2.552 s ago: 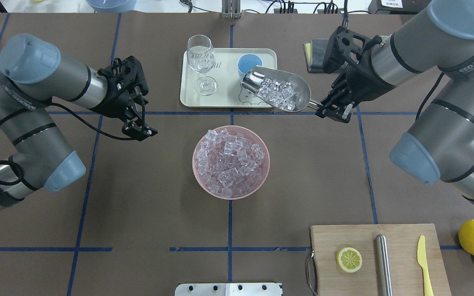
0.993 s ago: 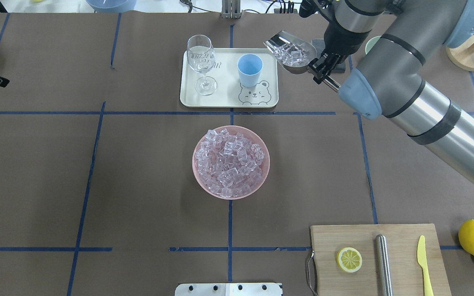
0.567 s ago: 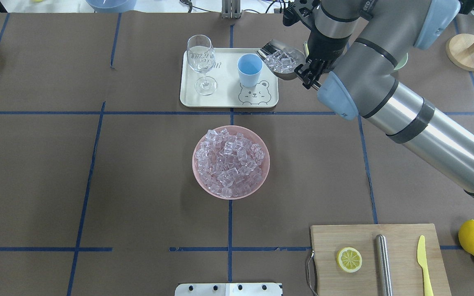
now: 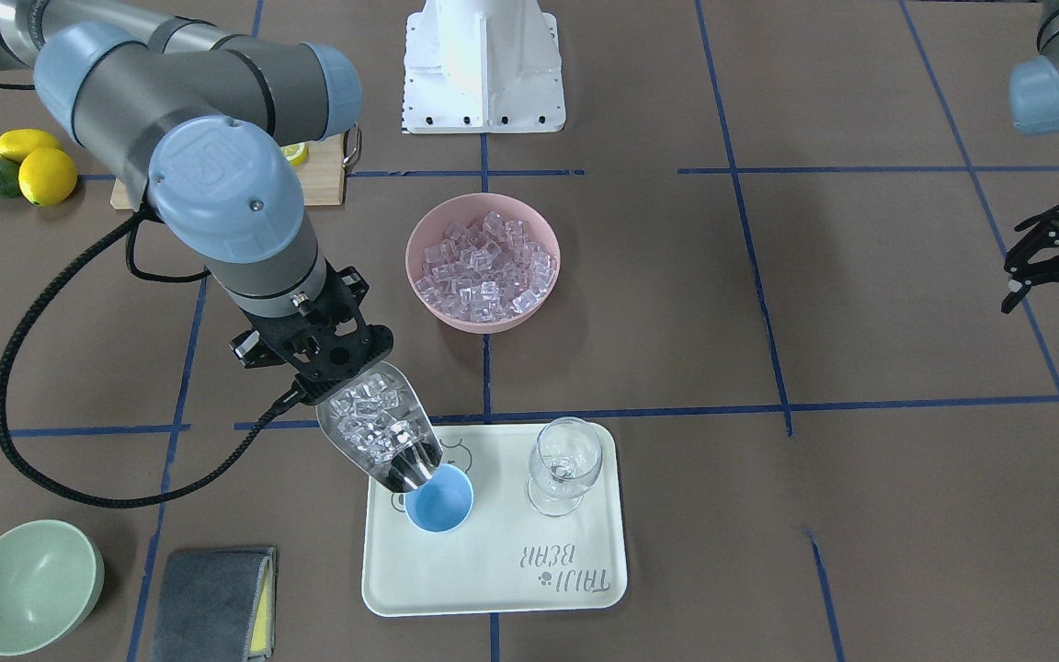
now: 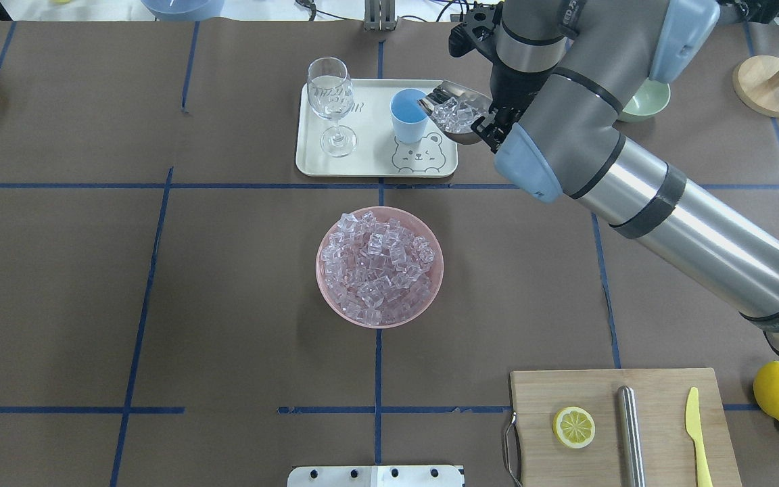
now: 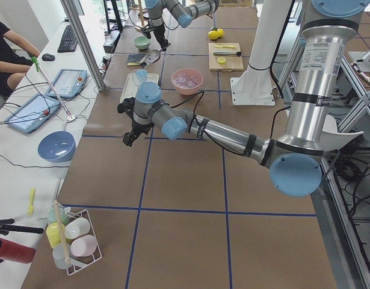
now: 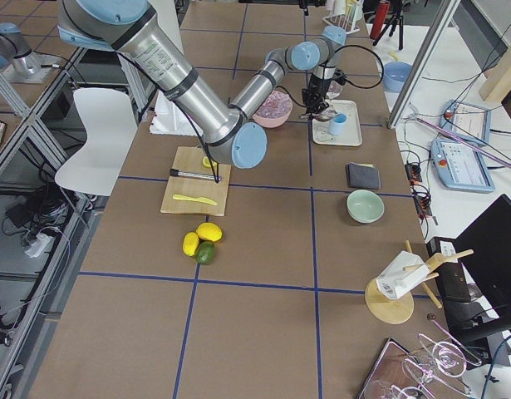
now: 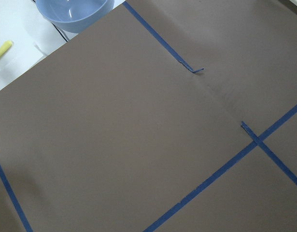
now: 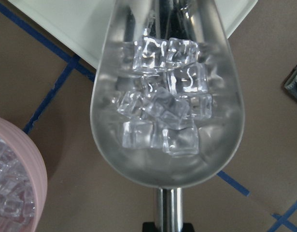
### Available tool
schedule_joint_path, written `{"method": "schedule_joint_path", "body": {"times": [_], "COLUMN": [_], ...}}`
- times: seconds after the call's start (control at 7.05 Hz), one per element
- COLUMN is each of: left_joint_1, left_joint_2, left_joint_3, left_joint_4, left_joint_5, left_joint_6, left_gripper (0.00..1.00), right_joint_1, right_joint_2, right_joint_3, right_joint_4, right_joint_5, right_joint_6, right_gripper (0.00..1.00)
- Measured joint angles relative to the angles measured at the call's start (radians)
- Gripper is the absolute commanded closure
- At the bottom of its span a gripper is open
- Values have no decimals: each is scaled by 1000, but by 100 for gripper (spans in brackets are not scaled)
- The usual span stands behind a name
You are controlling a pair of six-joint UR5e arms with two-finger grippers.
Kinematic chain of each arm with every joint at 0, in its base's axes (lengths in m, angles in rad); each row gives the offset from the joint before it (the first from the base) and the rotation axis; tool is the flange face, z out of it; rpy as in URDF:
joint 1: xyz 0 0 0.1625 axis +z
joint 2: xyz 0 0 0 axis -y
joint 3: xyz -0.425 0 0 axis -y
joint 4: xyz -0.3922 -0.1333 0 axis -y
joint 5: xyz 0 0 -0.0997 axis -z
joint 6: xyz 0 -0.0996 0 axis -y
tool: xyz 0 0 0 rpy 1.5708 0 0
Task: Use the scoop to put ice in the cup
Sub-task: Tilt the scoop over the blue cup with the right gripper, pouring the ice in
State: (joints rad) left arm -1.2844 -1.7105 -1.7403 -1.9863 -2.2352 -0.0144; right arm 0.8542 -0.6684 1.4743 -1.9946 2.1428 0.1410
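Steel scoop [image 4: 381, 434], clamped by its handle in the right gripper [image 4: 320, 382], holds ice [image 4: 369, 416], lip over the cup [image 4: 442, 506] on the far tray [image 4: 493, 598]. Cup looks empty: tipping remains. Left gripper [image 4: 1058, 322] idles, fingers apart.

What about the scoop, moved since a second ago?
Yes. Overhead, the scoop moved left over the tray edge, its mouth now at the cup's rim.

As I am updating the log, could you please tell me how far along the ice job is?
Done: the scoop is loaded with ice and gripped by the right end effector. In hand: its lip hangs at the rim of the cup. Left: the pour; no ice shows in the cup yet.
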Motion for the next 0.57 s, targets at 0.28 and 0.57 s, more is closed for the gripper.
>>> {"method": "schedule_joint_path", "body": {"times": [0.28, 0.57], "left_joint_1": [-5, -6], "left_joint_2": [0, 0], "left_joint_3": [0, 0], "left_joint_4": [0, 0], "left_joint_5": [-18, -21], "left_joint_6": [1, 2], "left_gripper": [0, 0], "right_joint_1": [0, 1], "right_joint_2": [52, 71], "right_joint_3": [-65, -78], "right_joint_4": [-42, -102], "right_joint_5": [-3, -4], "right_joint_6": [-3, -5], "right_gripper": [100, 100]}}
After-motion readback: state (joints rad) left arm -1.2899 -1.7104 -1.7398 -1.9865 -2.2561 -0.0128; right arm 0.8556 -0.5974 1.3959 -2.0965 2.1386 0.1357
